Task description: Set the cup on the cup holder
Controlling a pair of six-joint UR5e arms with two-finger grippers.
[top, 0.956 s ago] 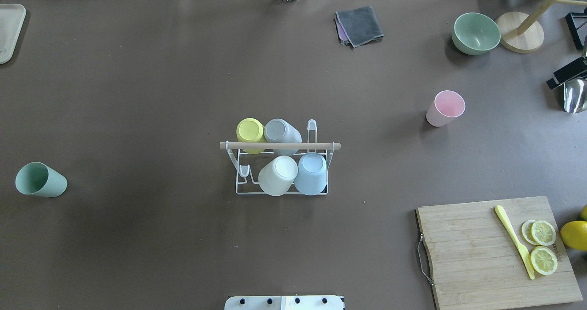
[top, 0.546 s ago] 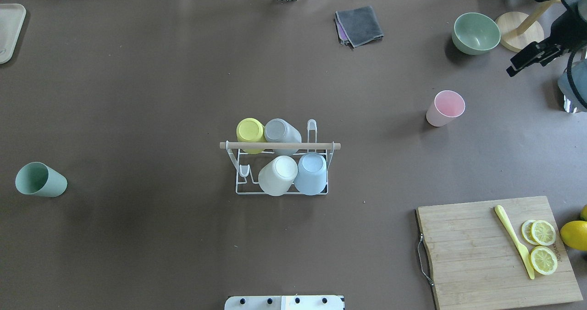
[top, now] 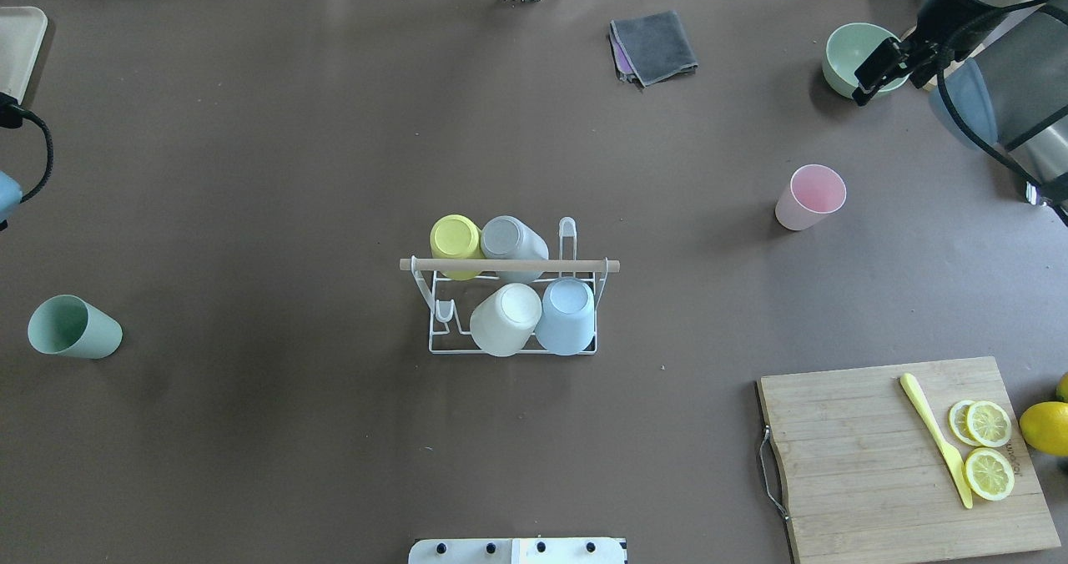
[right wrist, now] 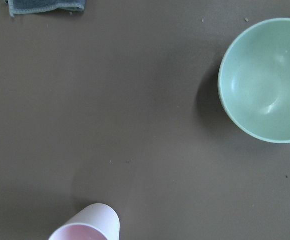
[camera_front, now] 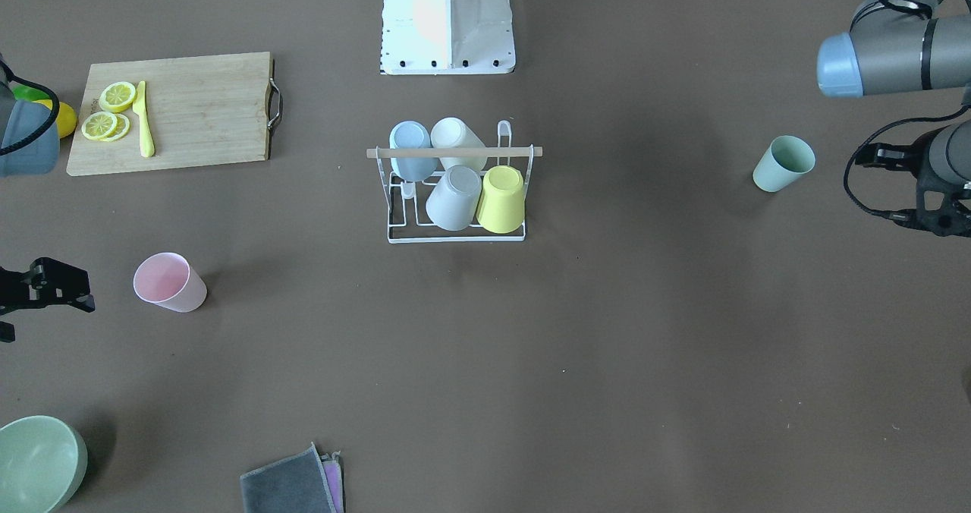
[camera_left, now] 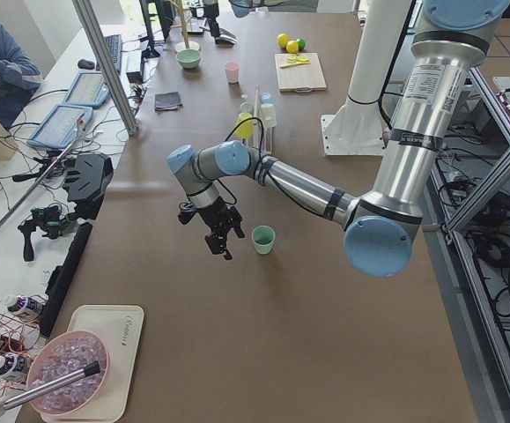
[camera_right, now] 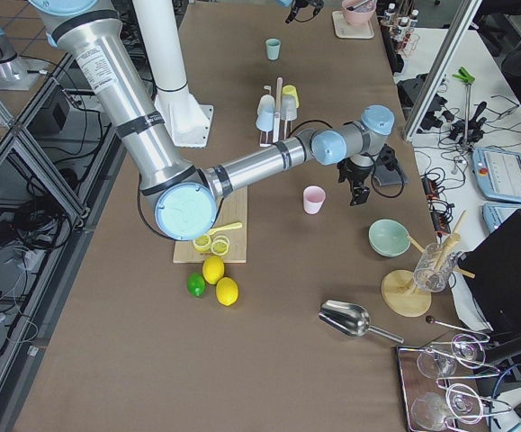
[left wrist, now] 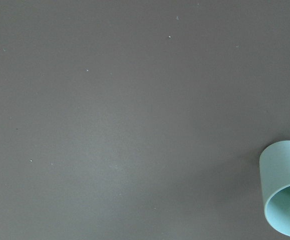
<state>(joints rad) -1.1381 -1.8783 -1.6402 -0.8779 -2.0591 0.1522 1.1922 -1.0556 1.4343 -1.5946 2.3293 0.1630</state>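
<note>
**Both arms swing in, no cup taken yet**

A second ago the overhead view showed only a sliver of the right arm at its edge. That arm now reaches in over the far right corner, and the left arm's cable has appeared at the left edge. Nothing on the surface has moved, so this reads as the approach.

The cup holder (top: 584,264) stands mid-surface carrying yellow, grey, white and blue cups upside down, with two pegs free. The pink cup (top: 811,197) stands upright, well to the rack's right. The right pincer (camera_right: 359,196) hangs raised near it on the side towards the green bowl (top: 843,55). Its wrist camera catches only part of the cup at the bottom edge.

The mint cup (top: 73,327) stands well to the left, with the left pincer (camera_left: 218,238) just beside it and not touching.

Both pincers stand wide open.
</note>
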